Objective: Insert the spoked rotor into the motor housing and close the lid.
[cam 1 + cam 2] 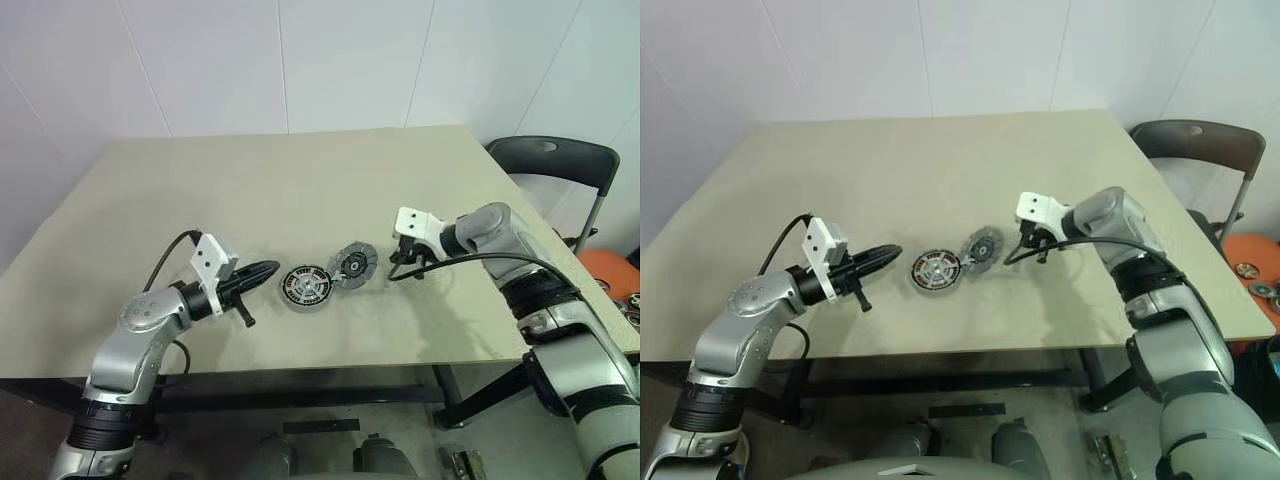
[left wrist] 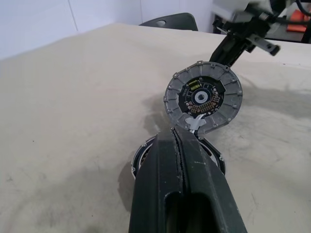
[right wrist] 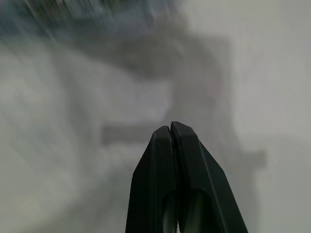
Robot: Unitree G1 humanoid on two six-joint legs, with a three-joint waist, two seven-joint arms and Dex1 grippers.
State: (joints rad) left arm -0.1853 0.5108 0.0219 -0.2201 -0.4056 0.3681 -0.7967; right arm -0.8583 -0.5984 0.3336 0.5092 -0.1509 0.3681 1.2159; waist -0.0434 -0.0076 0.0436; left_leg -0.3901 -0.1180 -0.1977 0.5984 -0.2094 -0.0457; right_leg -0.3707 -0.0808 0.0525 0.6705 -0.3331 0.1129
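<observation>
The motor housing (image 1: 305,285), a dark disc with copper windings, lies flat near the table's front middle. The lid (image 1: 353,265) stands tilted on edge with its lower rim against the housing's right side, its grey face with a dark centre (image 2: 201,97) turned toward my left gripper. My left gripper (image 1: 272,268) is shut and empty, hovering level just left of the housing, tips over its near rim (image 2: 176,133). My right gripper (image 1: 406,258) is shut and empty, pointing down a short way right of the lid. The spoked rotor sits in the housing.
The beige table (image 1: 250,180) stretches open behind and to the sides of the parts. A dark folding chair (image 1: 555,160) stands past the table's right edge, with orange objects (image 1: 612,270) on the floor beside it.
</observation>
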